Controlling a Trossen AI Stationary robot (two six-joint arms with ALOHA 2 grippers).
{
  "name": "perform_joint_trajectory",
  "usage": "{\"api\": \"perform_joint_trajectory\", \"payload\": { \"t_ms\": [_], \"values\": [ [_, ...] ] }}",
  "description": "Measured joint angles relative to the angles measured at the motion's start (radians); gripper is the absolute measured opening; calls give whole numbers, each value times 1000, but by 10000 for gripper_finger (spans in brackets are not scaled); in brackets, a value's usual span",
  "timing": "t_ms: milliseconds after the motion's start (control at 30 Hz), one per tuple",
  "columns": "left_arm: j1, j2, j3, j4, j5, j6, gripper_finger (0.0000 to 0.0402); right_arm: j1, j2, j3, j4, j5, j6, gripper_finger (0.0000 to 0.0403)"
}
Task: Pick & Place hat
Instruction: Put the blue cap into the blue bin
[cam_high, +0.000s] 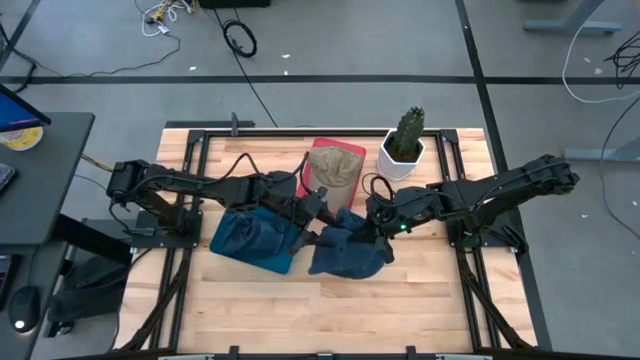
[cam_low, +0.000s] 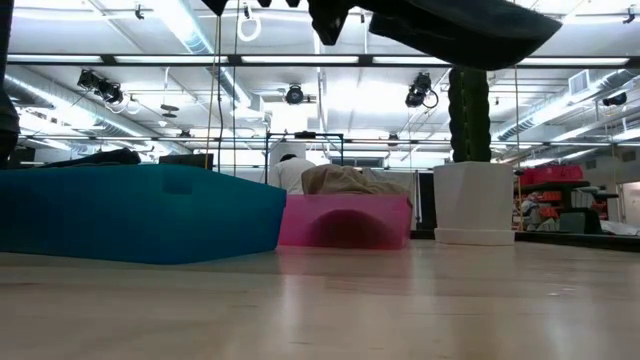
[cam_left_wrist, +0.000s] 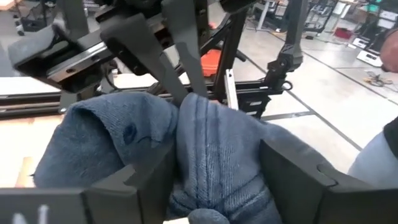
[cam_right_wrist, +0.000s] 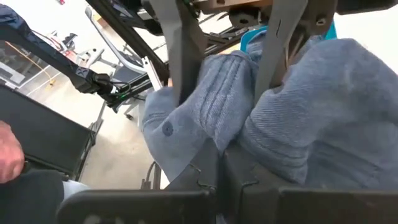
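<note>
Both arms are on the blue hat (cam_high: 345, 252), mid-table. It is held up off the wood; the low view shows its dark underside (cam_low: 460, 30) hanging above the tabletop.

Left gripper (cam_high: 312, 228): comes in from the left and is at the hat's left edge. In the left wrist view the fingers (cam_left_wrist: 155, 168) sit on either side of a bunched fold of blue knit (cam_left_wrist: 205, 149), wide gap, cloth between them but not yet pinched.

Right gripper (cam_high: 378, 232): comes in from the right and is at the hat's upper right edge. In the right wrist view its fingers (cam_right_wrist: 214, 171) are nearly together with a ridge of the fabric (cam_right_wrist: 217, 118) caught between them, so it is gripping the hat.

So the hat spans between the two grippers, mostly hanging below and in front of them toward the near table edge.

Around it:
- teal bin (cam_high: 250, 240) just left of the left gripper, under that arm
- pink tray (cam_high: 330, 165) with a tan hat (cam_high: 333, 172) on it, behind both grippers
- potted cactus (cam_high: 404, 145) in a white pot, behind the right gripper, well apart from the blue hat
</note>
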Motion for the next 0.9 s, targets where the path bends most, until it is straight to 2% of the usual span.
{"api": "perform_joint_trajectory", "payload": {
  "t_ms": [200, 367, 467, 600, 767, 900],
  "values": [
    [0, 0, 0, -8, -29, 38, 162, 0, 0, 0, -2, 0, -1, 0],
    [0, 0, 0, -7, -39, 59, 75, 0, 0, 0, -3, -2, 2, 0],
    [0, 0, 0, -6, -40, 60, 25, -3, 0, 0, -2, -3, 67, 2],
    [-1, 0, 0, -9, -77, 55, 24, -16, 0, 0, -8, -47, 120, 28],
    [0, -13, 0, -57, -84, 43, 24, -16, -10, 0, -27, -102, 197, 98],
    [-1, -50, -1, -165, -113, 26, 24, -16, -23, 0, -42, -157, 229, 153]
  ]
}}
